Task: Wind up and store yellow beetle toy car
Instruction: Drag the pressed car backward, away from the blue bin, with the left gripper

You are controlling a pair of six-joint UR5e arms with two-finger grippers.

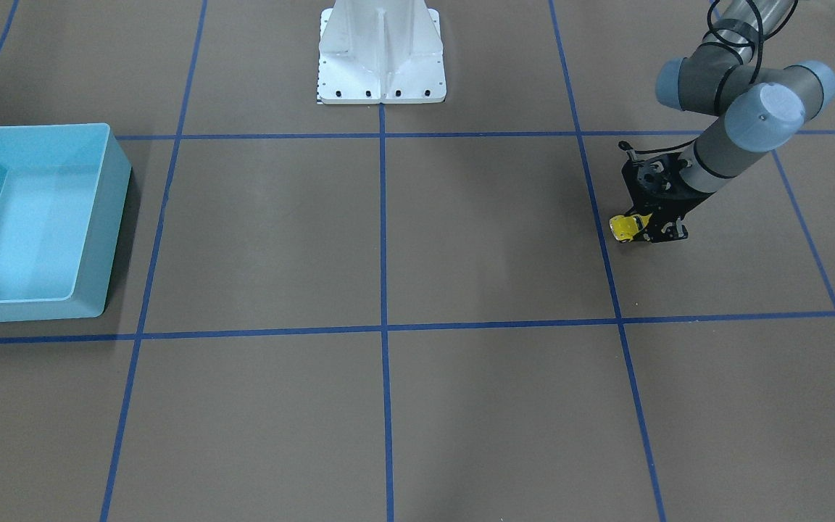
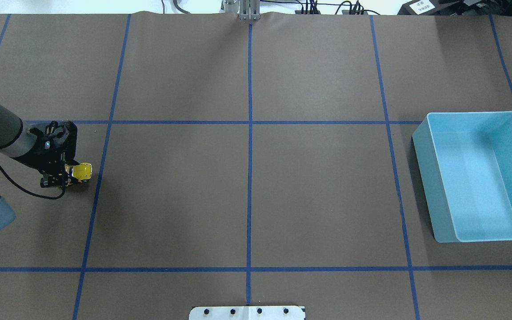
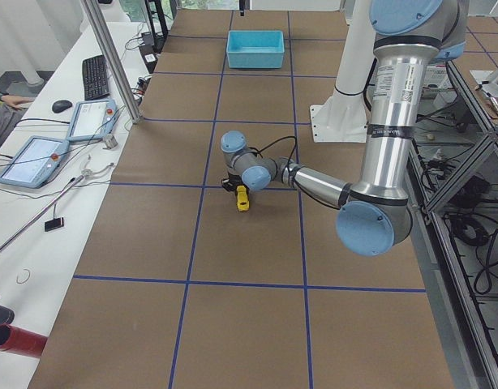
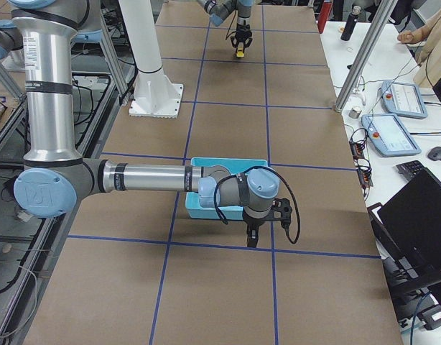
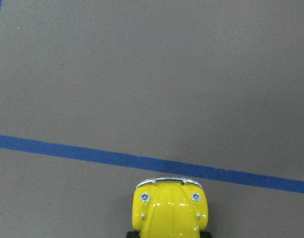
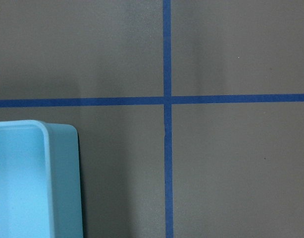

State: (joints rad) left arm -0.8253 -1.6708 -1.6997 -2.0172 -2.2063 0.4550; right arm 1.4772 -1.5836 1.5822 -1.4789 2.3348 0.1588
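In the front-facing view the left gripper (image 1: 641, 226) is low over the table on the right side, closed at the rear of the yellow beetle toy car (image 1: 624, 227), whose nose pokes out to the left. The light-blue bin (image 1: 114, 217) sits well apart at the far left. The overhead view mirrors this, with the car near the left edge and the bin at the right. In the right side view the right gripper (image 4: 251, 236) hangs just beside the bin; whether its fingers are apart cannot be told. The left wrist view shows the car's glossy bonnet pointing toward a blue tape line (image 5: 92, 154). The car looks light, rigid and slippery. Its flanks above the wheels seem the safest hold, leaving the wheels free to roll for winding.
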